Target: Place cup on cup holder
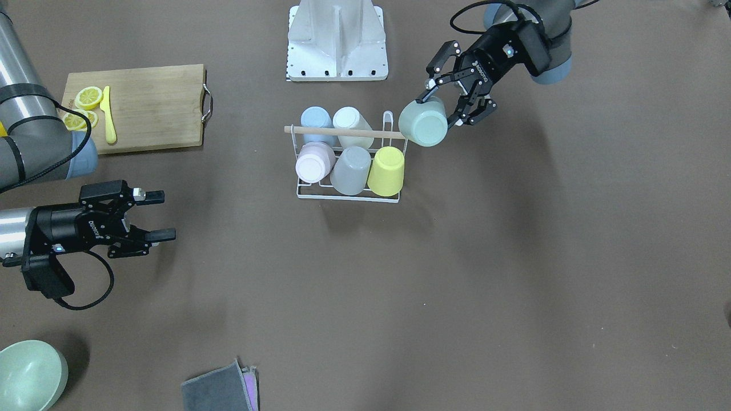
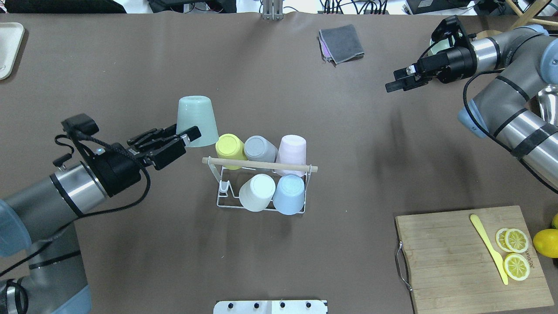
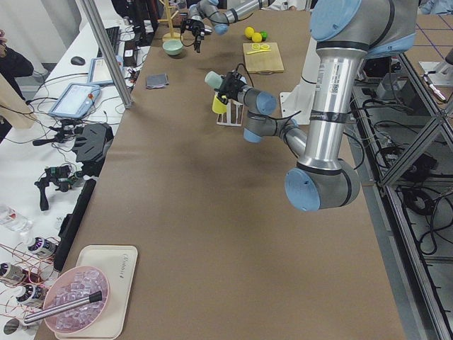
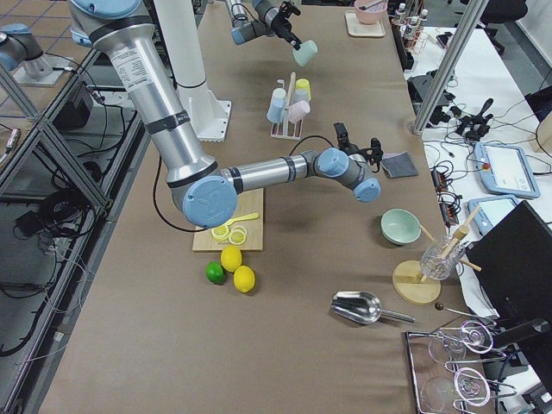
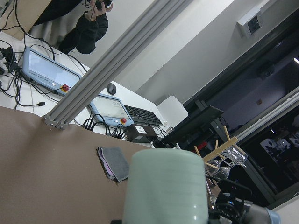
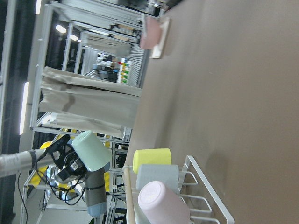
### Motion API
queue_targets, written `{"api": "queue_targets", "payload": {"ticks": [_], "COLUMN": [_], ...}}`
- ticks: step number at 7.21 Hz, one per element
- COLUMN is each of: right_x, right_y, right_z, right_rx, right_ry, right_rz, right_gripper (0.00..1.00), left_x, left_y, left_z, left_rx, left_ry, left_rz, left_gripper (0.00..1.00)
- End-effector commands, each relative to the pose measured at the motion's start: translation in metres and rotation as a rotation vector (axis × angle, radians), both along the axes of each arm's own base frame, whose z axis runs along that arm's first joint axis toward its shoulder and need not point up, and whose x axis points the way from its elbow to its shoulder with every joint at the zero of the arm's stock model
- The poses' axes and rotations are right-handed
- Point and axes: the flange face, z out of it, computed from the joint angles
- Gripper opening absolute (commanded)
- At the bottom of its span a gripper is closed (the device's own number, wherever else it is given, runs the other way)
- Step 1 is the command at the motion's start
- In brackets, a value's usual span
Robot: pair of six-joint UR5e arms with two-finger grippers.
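Observation:
The cup holder (image 1: 348,193) is a white wire rack with a wooden dowel (image 2: 259,165) across its top, in mid-table. It carries blue, white, pink, grey and yellow cups upside down. My left gripper (image 1: 441,111) is shut on a pale green cup (image 1: 423,123), held bottom-up and tilted in the air just beside the rack's end by the yellow cup (image 2: 229,147). The green cup also shows in the overhead view (image 2: 197,118) and at the bottom of the left wrist view (image 5: 166,186). My right gripper (image 1: 157,216) is open and empty, far from the rack.
A wooden cutting board (image 1: 154,105) with lemon slices and a yellow knife lies on the right arm's side. A green bowl (image 1: 28,374) and a folded grey cloth (image 1: 220,388) lie at the far edge. The robot base (image 1: 337,40) stands behind the rack.

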Motion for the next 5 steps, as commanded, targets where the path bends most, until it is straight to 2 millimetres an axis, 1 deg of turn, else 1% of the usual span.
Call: {"api": "queue_targets", "payload": {"ticks": [1, 2, 3, 4, 5], "right_x": [0.003, 0.0, 0.004, 0.012, 0.016], "right_y": [-0.003, 0.002, 0.004, 0.011, 0.02], "right_z": [-0.003, 0.001, 0.001, -0.003, -0.001], "right_rx": [-0.397, -0.524, -0.619, -0.64, -0.617], "right_ry": [0.286, 0.436, 0.536, 0.667, 0.768], "right_rz": [-0.278, -0.376, -0.424, -0.445, -0.448], "right_gripper": [0.95, 0.95, 0.95, 0.94, 0.94], "left_x": [0.015, 0.018, 0.02, 0.022, 0.023], "left_y": [0.019, 0.025, 0.027, 0.027, 0.027], "left_z": [-0.008, -0.01, -0.017, -0.024, -0.026], "left_rx": [0.018, 0.012, 0.019, 0.02, 0.021], "left_ry": [-0.018, -0.028, -0.025, -0.013, -0.015], "left_rz": [-0.069, -0.126, -0.149, -0.161, -0.174], "left_gripper": [0.0, 0.0, 0.0, 0.0, 0.0]}}
